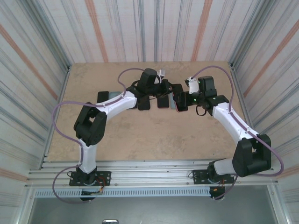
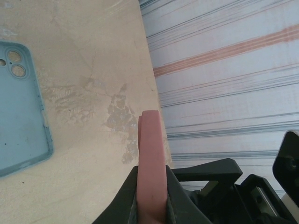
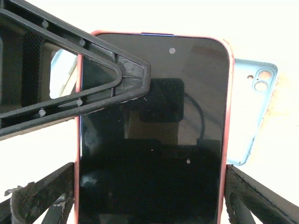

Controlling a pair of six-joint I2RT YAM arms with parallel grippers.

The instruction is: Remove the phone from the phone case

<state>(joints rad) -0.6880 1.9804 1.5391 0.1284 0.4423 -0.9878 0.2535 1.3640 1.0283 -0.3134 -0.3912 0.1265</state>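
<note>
The phone sat in its pink case, held up above the table between the 2 grippers, over the far middle of the surface. The left gripper was clenched on it across its thickness. In the left wrist view the case's pink edge rose straight up from between the 2 dark fingers. In the right wrist view 1 of those fingers, a black triangular frame, lay flat across the upper left of the dark screen, its tip near the screen's middle. The right gripper stood wide, with 1 finger at each long side of the phone's lower half. Each was against the pink rim or just beside it, and whether they pressed on it or merely flanked it could not be told. The screen faced the right wrist camera, with the small front lens toward the top of that view. A blue case lay flat on the table, apart from the left gripper and off to its left in the left wrist view; in the right wrist view it lay behind the phone, its 2 lens rings showing past the phone's right edge. From above, the 2 arms reached in from either side, and their wrists nearly met at the phone.
</note>
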